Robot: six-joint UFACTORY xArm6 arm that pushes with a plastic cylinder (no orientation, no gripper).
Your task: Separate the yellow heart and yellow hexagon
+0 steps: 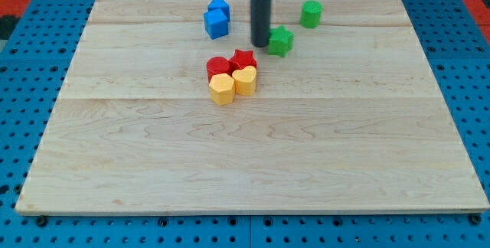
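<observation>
We saw a pale wooden board (pixel 253 171) lying on a blue pegboard (pixel 23 64) dotted with holes. Our rod (pixel 262 7) came down from the view's top, dark and upright, and my tip (pixel 261 45) met the board just to the view's left of the green star (pixel 280 40), touching it or very nearly so; we could not tell which. The arm carried no claw, only this rod, so there was nothing spread or pressed together to report.

The task's two blocks sat side by side near the board's middle, a little toward the view's top. The yellow hexagon (pixel 221 89) lay at the view's left and the yellow heart (pixel 245 80) at its right, and the two touched. Directly behind them, toward the view's top, sat two red blocks: a rounded red block (pixel 217 67) touching the hexagon, its exact shape unclear to us, and a red star (pixel 243 58) touching the heart. The four made one tight cluster. My tip stood above this cluster in the view, near the red star but apart from it.

Two blue blocks (pixel 217 17) rested together to the view's left of the rod, one behind the other. A green cylinder (pixel 310 14) stood to the view's right, apart from the green star.
</observation>
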